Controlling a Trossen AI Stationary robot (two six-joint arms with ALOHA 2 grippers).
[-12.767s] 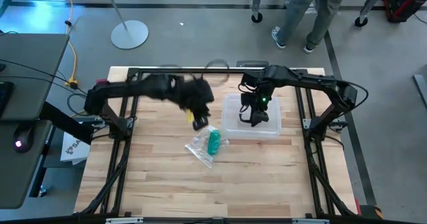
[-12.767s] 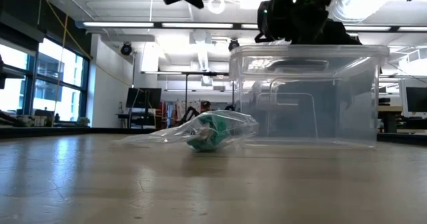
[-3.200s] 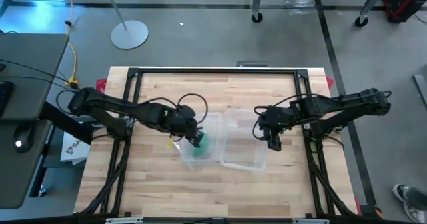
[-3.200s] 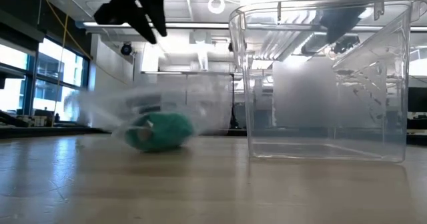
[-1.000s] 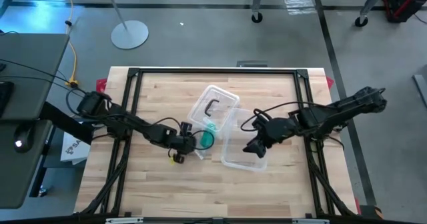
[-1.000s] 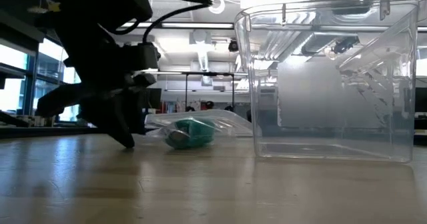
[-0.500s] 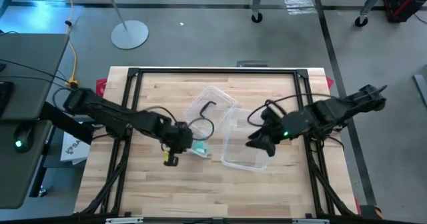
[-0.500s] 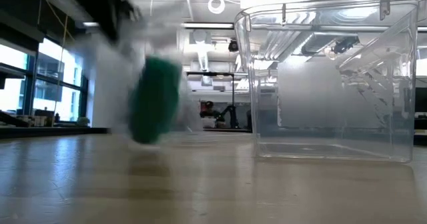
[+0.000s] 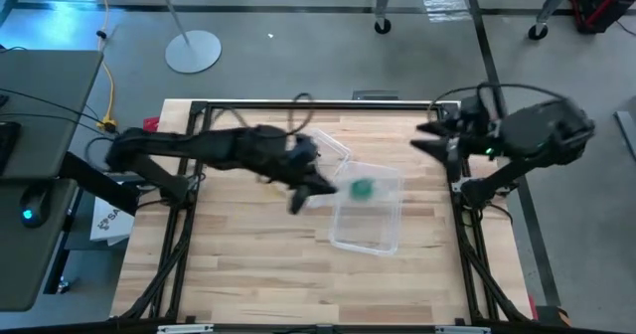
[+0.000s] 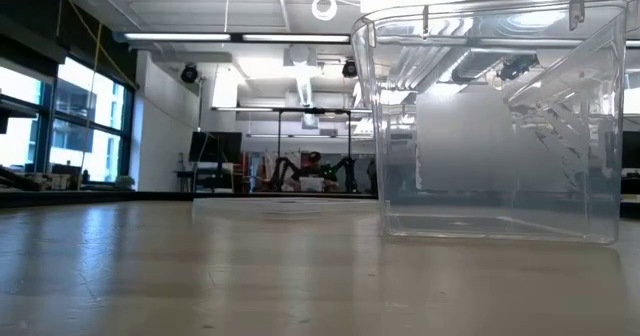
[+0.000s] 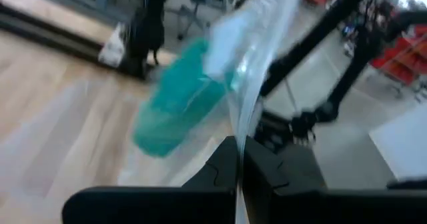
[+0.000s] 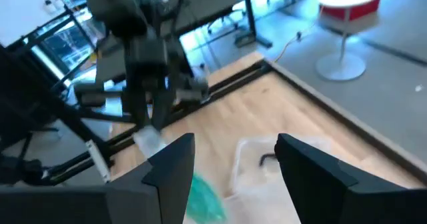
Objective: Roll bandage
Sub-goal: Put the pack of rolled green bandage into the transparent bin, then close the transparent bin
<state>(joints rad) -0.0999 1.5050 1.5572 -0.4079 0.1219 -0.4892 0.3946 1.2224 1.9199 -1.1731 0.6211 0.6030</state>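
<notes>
The bandage (image 9: 361,188) is a small roll of solid green fabric, rounded and blurred in every view that catches it; from above it shows as a compact green blob over the open clear plastic box (image 9: 366,237), near the box's far end, and whether it hangs above the box or lies inside cannot be told. In the left wrist view the same bandage (image 11: 179,99) looks teal-green, an oblong lump with soft edges, sitting within a crinkly clear plastic bag (image 11: 257,47) that rises from between the dark fingers. The left gripper (image 9: 301,199) is reached out over the middle of the table, just beside the box's far-left corner, its jaws pinched fully together on a fold of that bag. A clear lid with a black handle (image 9: 320,147) lies on the wood behind the left arm, touching the box's far edge as far as can be seen. The right gripper (image 9: 425,138) is lifted at the table's far right edge, well apart from the box, its jaws spread wide and empty, as the right wrist view shows with both fingers (image 12: 168,163) parted over the table
</notes>
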